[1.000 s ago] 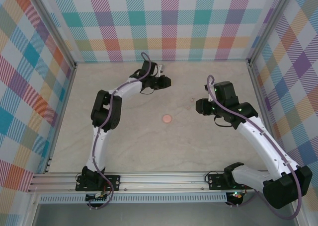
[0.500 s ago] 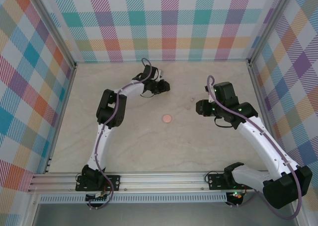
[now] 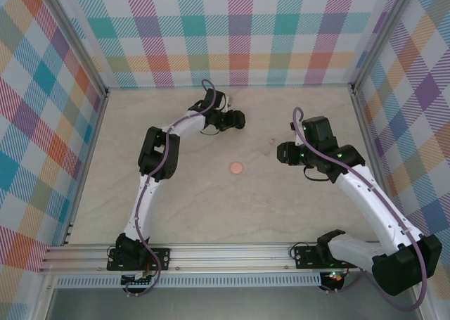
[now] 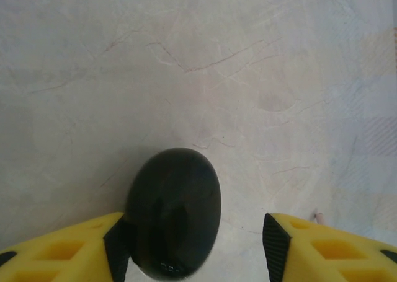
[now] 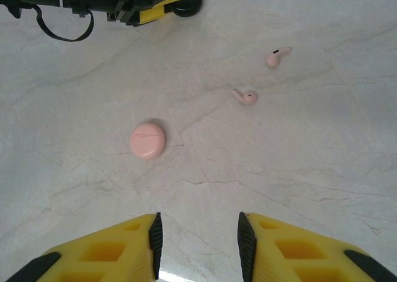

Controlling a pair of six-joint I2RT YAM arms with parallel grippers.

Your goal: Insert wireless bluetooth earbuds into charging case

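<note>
Near the back wall, left arm extended, left hand spread astride black case, right hand parted, empty.

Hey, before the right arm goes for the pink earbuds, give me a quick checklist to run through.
1. Right hand open and empty: ok.
2. Nearer pink earbud and farther pink earbud lying free on the table: ok.
3. Pink case lid open to take them: not ok, it is shut.
4. Left hand clear of the black case: not ok, the case sits between its fingers.
</note>
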